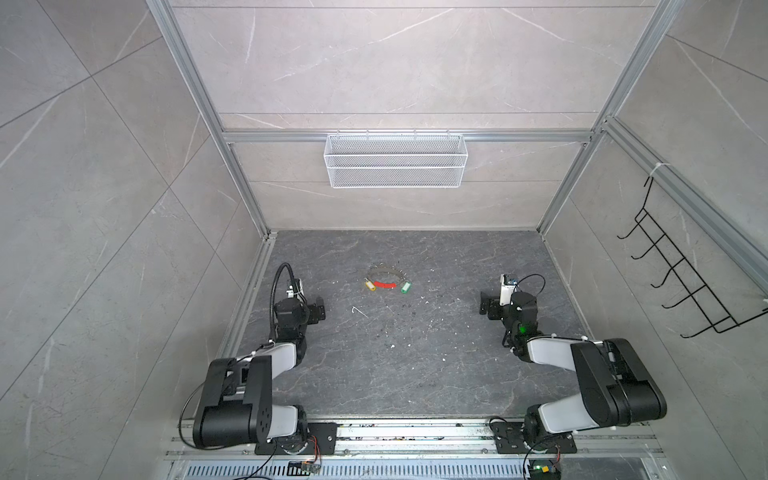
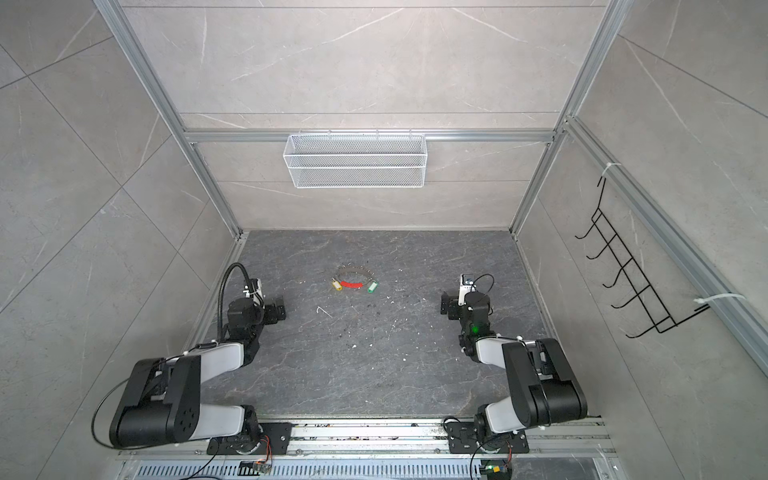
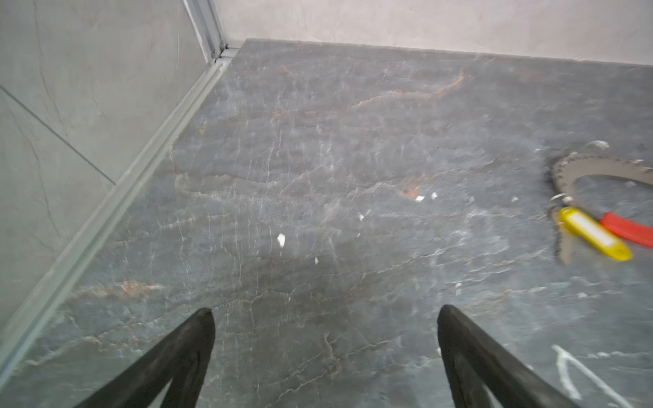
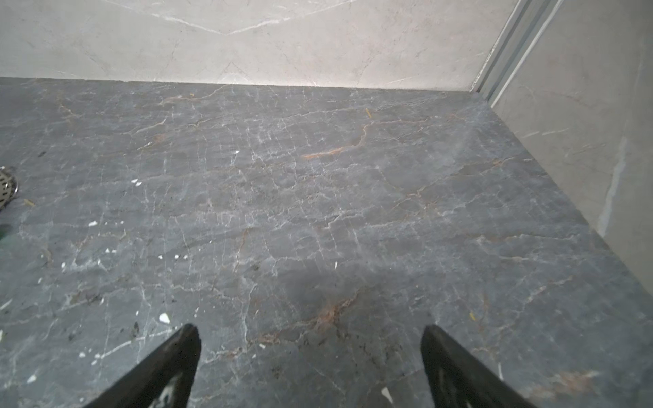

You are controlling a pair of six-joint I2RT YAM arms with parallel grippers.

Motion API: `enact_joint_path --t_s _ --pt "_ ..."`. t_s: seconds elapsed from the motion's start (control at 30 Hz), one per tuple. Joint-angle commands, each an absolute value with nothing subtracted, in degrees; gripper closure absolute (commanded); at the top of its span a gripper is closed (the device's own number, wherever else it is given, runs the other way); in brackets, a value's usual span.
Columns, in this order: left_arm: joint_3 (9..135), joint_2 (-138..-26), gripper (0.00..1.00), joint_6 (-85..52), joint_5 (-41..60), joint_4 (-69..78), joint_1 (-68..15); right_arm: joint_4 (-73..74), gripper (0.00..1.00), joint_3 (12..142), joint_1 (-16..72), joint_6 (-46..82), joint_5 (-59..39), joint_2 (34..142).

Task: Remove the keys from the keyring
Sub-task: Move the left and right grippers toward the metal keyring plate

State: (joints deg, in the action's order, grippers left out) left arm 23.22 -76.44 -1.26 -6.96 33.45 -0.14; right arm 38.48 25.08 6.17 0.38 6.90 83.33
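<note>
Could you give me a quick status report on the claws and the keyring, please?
Left claw open, empty; right claw open, empty. Keyring flat on tabletop, untouched; yellow tag and green tag on it. Nothing blocking, only white flecks.

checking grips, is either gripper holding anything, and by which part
Nothing is held: the left gripper and right gripper are open and empty.

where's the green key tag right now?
In both top views the green key tag lies on the far middle of the table, just right of the keyring's red sleeve. The yellow key tag is at the sleeve's other end.
</note>
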Motion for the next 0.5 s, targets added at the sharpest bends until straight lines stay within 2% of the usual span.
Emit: enact_joint_path --t_s 0.0,0.07,0.2,0.3,0.4,0.47 --pt "27.3 -72.45 0.0 0.0 -9.88 26.38 -2.24 27.83 0.01 29.2 7.83 0.27 11.27 78.2" --pt "27.65 -70.94 0.0 -1.18 -10.5 25.7 -3.07 24.22 0.01 30.57 8.78 1.69 14.04 75.77" --pt "28.14 -69.48 0.0 -12.18 -12.95 30.21 -3.08 17.07 0.01 35.69 10.88 5.85 20.26 73.89" --pt "32.07 -71.08 0.0 -22.04 -13.45 29.59 -3.1 10.18 0.01 41.11 11.01 16.84 26.74 75.56" --pt "38.3 -71.09 0.0 -40.13 -17.21 14.93 -2.99 -10.0 0.0 50.3 10.64 35.61 31.42 77.7" --pt "42.92 -70.49 0.0 -53.55 -21.41 -1.42 -2.83 -12.85 0.0 52.97 9.48 34.23 23.18 79.15"
